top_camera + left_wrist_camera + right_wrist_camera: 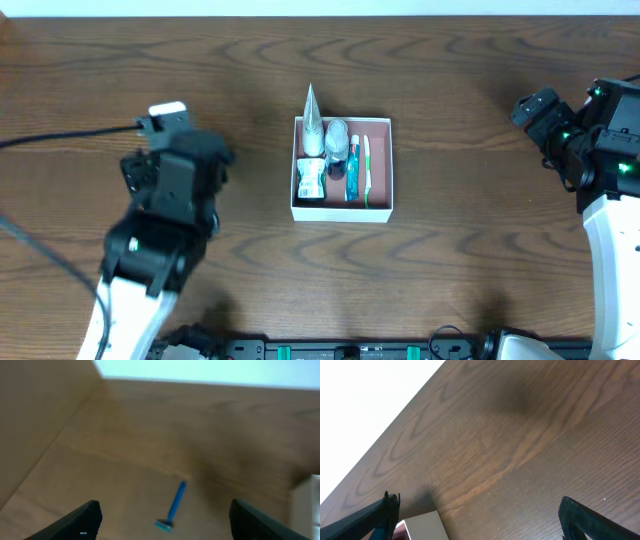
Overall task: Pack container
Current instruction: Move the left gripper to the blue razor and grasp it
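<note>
On the overhead camera I see the square shallow container with thin white walls and a reddish-brown floor (380,128) in the middle of the dark wooden table (470,60). Its left half is packed. A silver pointed tube (311,112) pokes out over the far wall. A white bottle with a green label (311,180) lies below the tube. A grey round-topped item (337,135) lies beside the tube. A blue stick-shaped item (352,170) and a green-and-white toothbrush (367,170) lie side by side towards the container's right. The left arm (165,200) is well to the left of the container, and the right arm (600,140) is well to its right.

On the left wrist camera, the left gripper (165,505) has its two dark fingers spread wide and holds nothing. A blue plastic razor (172,510) lies on the wood between them, left of the container's white wall at the frame edge.

On the right wrist camera, the right gripper (479,500) is also spread wide and empty. Only a white corner of the container shows, near its left finger.
</note>
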Tool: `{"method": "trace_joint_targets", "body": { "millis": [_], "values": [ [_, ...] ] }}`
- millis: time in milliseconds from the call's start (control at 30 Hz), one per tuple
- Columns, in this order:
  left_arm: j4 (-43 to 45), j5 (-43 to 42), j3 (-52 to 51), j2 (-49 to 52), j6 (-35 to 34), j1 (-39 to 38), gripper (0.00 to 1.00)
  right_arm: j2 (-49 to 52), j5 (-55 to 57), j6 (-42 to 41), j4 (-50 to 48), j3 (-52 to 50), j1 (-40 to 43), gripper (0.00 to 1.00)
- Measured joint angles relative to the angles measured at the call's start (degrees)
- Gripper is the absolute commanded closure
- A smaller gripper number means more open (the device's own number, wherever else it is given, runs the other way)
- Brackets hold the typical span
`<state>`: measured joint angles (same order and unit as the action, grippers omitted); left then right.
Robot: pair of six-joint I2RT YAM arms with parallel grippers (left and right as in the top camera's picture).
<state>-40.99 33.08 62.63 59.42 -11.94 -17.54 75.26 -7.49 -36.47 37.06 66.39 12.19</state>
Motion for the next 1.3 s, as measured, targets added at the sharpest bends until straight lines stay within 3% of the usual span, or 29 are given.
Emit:
{"method": "trace_joint_targets", "body": {
  "millis": [233, 500, 933, 1300],
  "values": [
    [4.17, -13.92, -1.03, 14.49, 3.58, 14.69, 0.18, 0.0, 0.0, 0.0, 0.02, 0.0, 0.0, 0.01],
    [5.38, -25.55, -1.11, 28.35, 8.85, 18.93, 0.18, 0.0, 0.0, 0.0, 0.02, 0.0, 0.02, 0.01],
    [7.1, -28.89, -1.14, 40.26, 11.06, 19.54, 0.18, 0.0, 0.0, 0.0, 0.02, 0.0, 0.0, 0.01],
    [9.62, -31.21, -1.14, 44.46, 12.79, 20.92, 0.18, 0.0, 0.0, 0.0, 0.0, 0.0, 0.0, 0.01]
  ]
}}
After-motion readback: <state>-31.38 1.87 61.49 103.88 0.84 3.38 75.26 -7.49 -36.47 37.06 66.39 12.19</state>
